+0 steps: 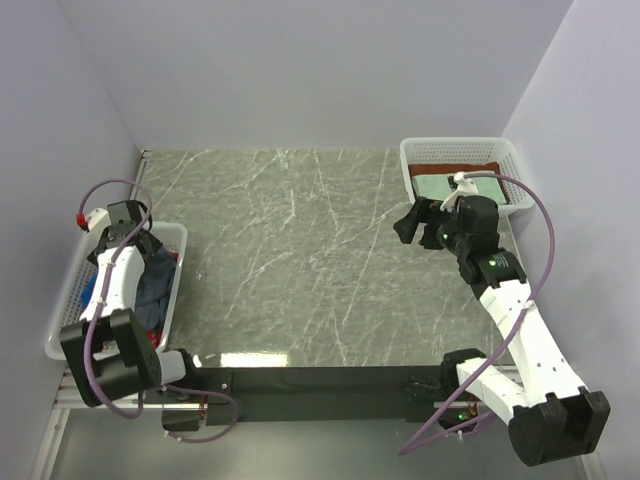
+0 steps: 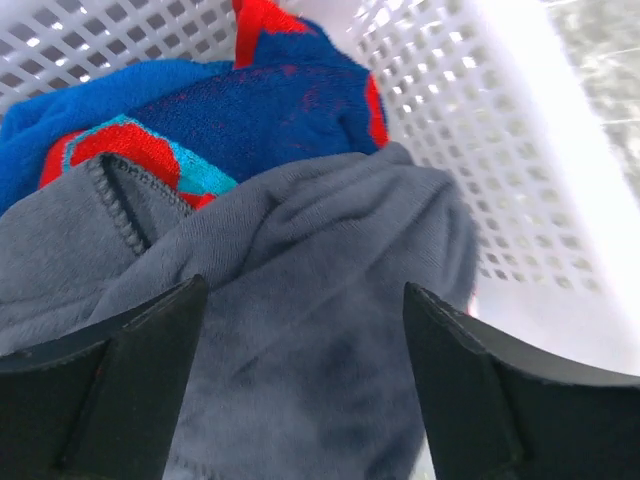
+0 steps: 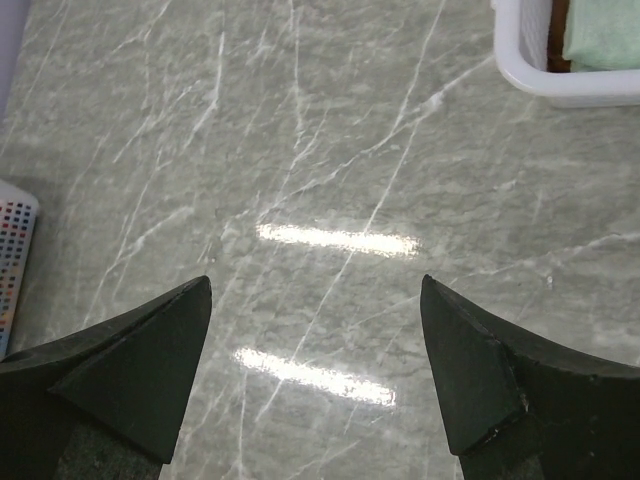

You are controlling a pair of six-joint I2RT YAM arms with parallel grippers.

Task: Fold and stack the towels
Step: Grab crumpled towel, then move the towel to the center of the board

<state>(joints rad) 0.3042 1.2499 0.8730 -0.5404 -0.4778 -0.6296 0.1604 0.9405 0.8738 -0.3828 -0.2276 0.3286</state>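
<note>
A crumpled slate-blue towel (image 2: pixel 300 250) lies in the left basket (image 2: pixel 470 120) on top of a bright red and blue patterned towel (image 2: pixel 250 110). My left gripper (image 2: pixel 305 290) hovers right over the slate-blue towel, jaws wide apart, the cloth showing between them and nothing pinched. From above, that gripper (image 1: pixel 135 235) is over the left basket (image 1: pixel 70 290). My right gripper (image 1: pixel 410 222) is open above the bare marble table (image 3: pixel 300 150), left of the right basket (image 1: pixel 455 148). That basket holds a folded mint-green towel (image 1: pixel 440 187) on a rust-brown one (image 1: pixel 480 168).
The right basket's corner (image 3: pixel 540 85) with the green towel (image 3: pixel 605 35) shows at the upper right of the right wrist view. The left basket's edge (image 3: pixel 15 250) shows at its far left. Walls close in on three sides.
</note>
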